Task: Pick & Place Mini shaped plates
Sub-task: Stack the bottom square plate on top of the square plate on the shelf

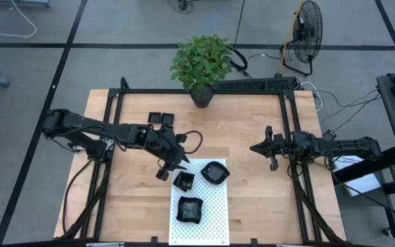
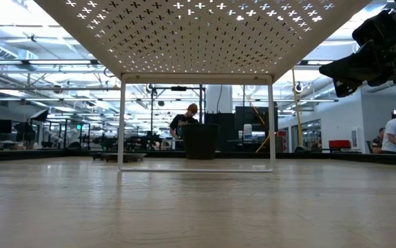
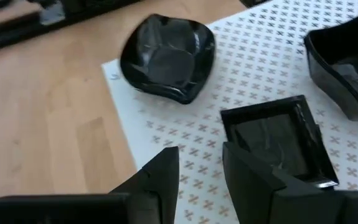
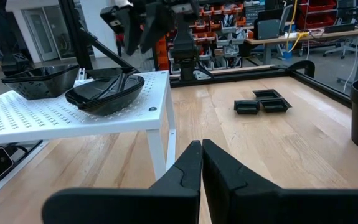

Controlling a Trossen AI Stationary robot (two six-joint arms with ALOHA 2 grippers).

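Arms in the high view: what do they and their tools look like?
Both arms are dark, jointed and slim. The left arm carries a looping black cable near its wrist. The right arm trails cables off the table's edge. Each tool, left tool and right tool, has two angular black fingers.

Bright, even overhead light, soft shadows, glare on the glossy black plates (image 3: 169, 57), near jaws blurred.

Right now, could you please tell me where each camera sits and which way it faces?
High: overhead, straight down on the table; both arms show.
Low: tabletop level, under the white dotted stand, facing the room.
Left wrist: past the left end effector, onto a square plate.
Right wrist: past the right end effector, shut, across the table.
Shared: the high and left wrist views both show the rounded plate.
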